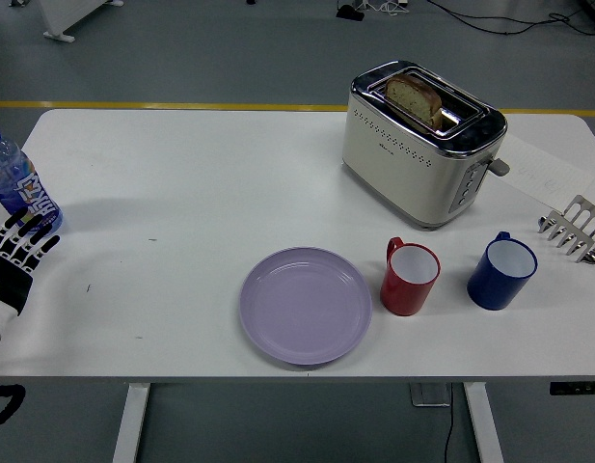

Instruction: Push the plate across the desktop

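A lilac plate (306, 305) lies flat near the table's front edge, a little left of centre. My left hand (15, 253) sits at the far left edge of the table, fingers spread and holding nothing, well to the left of the plate. It is just below a water bottle. The right arm is out of the picture.
A blue-labelled water bottle (12, 181) stands at the far left. A red mug (410, 278) stands right beside the plate, a blue mug (502, 271) further right. A toaster (422, 141) with bread sits behind them, a metal rack (573, 227) at the right edge.
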